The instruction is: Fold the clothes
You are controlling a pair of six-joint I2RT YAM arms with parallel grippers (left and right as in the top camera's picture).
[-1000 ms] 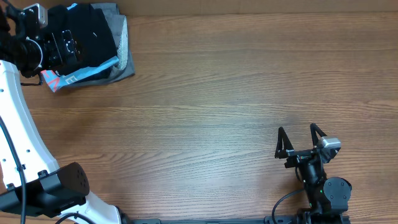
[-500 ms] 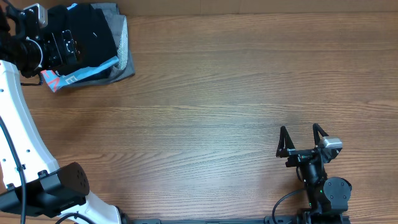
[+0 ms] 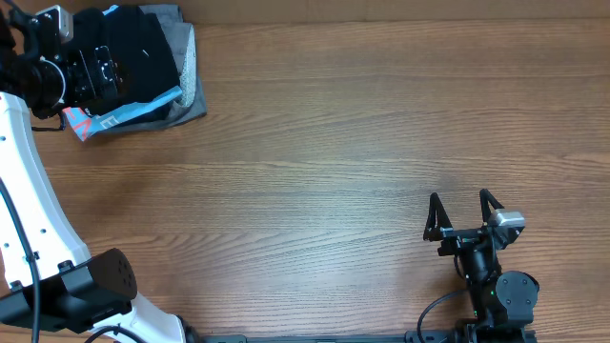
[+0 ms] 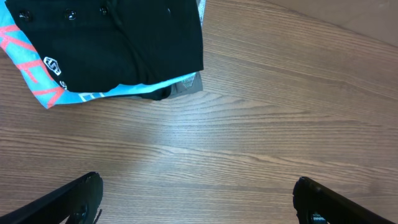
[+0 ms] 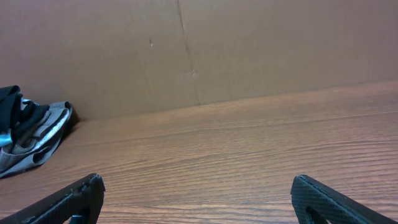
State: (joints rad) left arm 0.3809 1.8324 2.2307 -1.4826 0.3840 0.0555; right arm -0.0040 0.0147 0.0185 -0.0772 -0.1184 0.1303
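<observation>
**Entry: fold clothes, state at this moment**

1. Right pincer [image 3: 458,196], nearest the base, low over bare table [image 3: 334,162]. Change vs. a moment ago: crept a touch sideways, then settled; nothing else about it differs. Jaws spread as wide as they go, nothing betw. them, nothing touched. Its wrist view shows only wood and back wall, w/ the pile far off to one side.

2. Mid table: bare wood, no garment laid out flat.

3. Left pincer [image 4: 196,190], far left corner. No change in arm or pose vs. earlier frames. Jaws fully apart, empty; hangs over table just beside the pile, not touching cloth in wrist view.

4. Black T-shirt [image 4: 124,37], far left corner, compact and squared, on top of pile; small white logo visible. Rests on light blue tee [image 4: 93,95], whose edge pokes out below. Grey garments [image 3: 192,88] at the bottom, sticking out on the side toward table centre. Pile unmoved.

Reading: w/ both pincers empty and the shirt stacked, the fold looks done or nearly so; arms prob. parking.
</observation>
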